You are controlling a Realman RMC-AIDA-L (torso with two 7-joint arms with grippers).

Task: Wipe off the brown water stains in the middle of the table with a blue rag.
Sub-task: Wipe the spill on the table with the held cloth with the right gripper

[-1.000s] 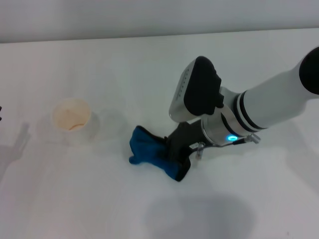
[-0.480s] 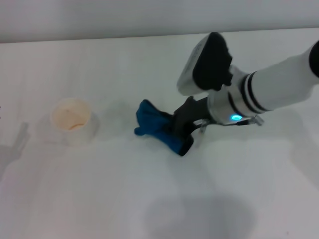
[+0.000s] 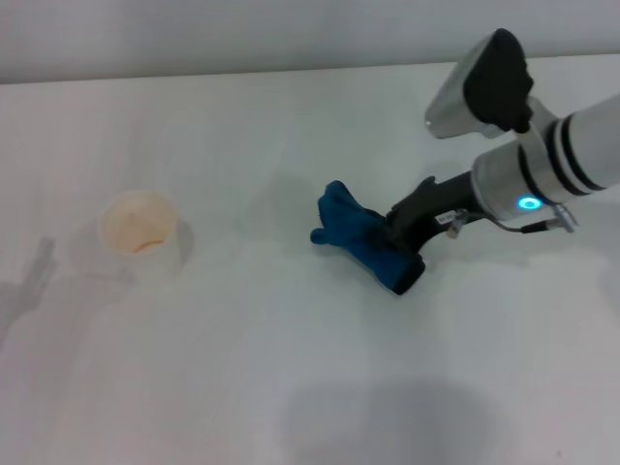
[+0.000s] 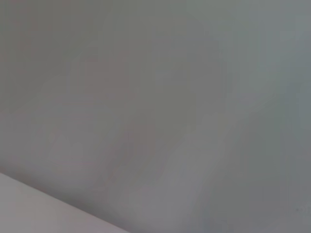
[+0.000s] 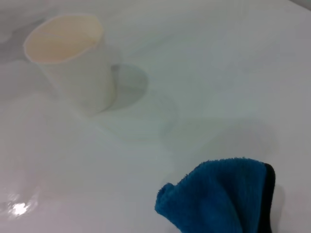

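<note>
The right gripper (image 3: 405, 231), right of centre in the head view, is clamped on the blue rag (image 3: 360, 235), which is bunched and held just above the white table (image 3: 291, 387). No brown water stains are plainly visible; only a faint wet sheen shows near the white paper cup (image 3: 140, 232) at the left. Judging by that, wiping seems well advanced, with perhaps a last pass and putting the rag down remaining. The left gripper is out of sight.

We count one blue rag (image 3: 360, 238) and one white cup (image 3: 140, 233) on the single counter (image 3: 242, 387). We see one arm (image 3: 552, 165) with one tool (image 3: 405, 232).
</note>
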